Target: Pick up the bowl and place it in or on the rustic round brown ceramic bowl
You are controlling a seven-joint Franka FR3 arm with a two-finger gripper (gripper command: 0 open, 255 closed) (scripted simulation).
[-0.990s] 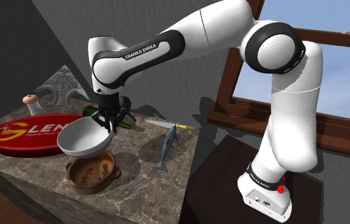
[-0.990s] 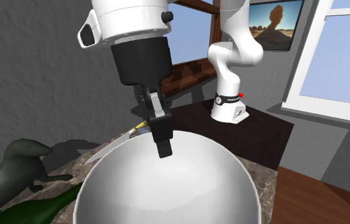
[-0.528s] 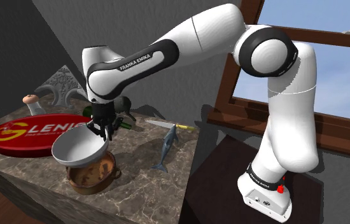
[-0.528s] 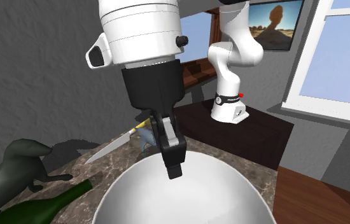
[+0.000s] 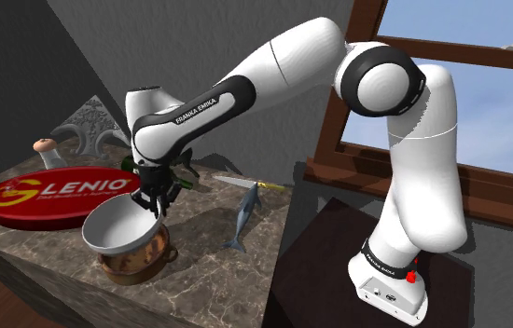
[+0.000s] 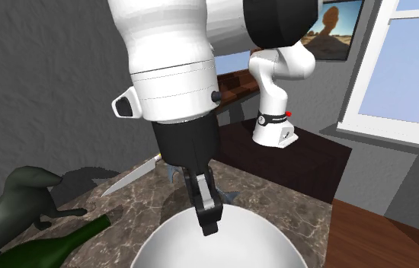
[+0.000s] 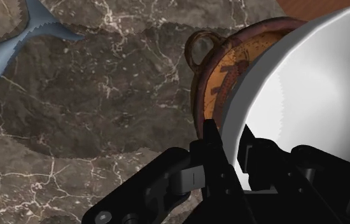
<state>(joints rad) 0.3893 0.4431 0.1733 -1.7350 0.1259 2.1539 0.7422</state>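
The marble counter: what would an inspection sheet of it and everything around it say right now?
Surface: dark veined marble counter, crowded.
Job's things: plain white bowl, gripped by its rim, hangs over the brown round two-handled ceramic bowl; contact unclear.
Clutter: red oval lettered tray, green bottle, grey-blue fish, yellow-handled knife.
Grippers: black two-finger gripper shut on the white bowl's rim.
Cables: nothing seen.
Surroundings: wood-framed window, grey walls.

A white bowl (image 5: 113,228), a rust-brown bowl (image 5: 139,265), veined marble.
The surface (image 5: 203,270) is dark brown with pale veins; tray (image 5: 7,211) red, lettered yellow and white; fish (image 5: 245,214) blue-grey; tool (image 5: 149,207) black.
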